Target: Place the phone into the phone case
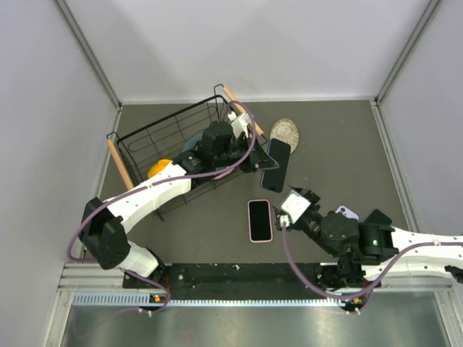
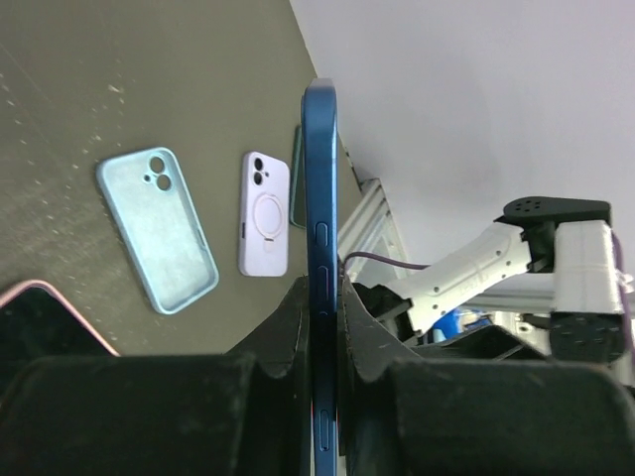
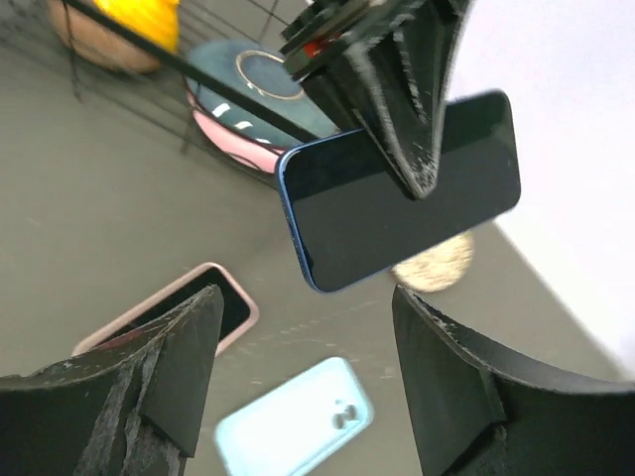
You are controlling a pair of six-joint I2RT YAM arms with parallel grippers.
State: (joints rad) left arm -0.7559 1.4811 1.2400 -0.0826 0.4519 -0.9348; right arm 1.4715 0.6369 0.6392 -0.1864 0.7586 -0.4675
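Pinching the blue phone point(image 3: 347, 213), left fingers point(image 2: 283, 342) hover beside the basket point(image 1: 120, 166).

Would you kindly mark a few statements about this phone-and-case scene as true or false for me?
1. The left gripper is shut on the blue phone. True.
2. The right gripper holds the light blue case. False: its jaws are open and empty; the case lies on the table.
3. A phone in a pink case lies screen up on the table. True.
4. The wire basket is empty. False: it holds an orange object and stacked dishes.
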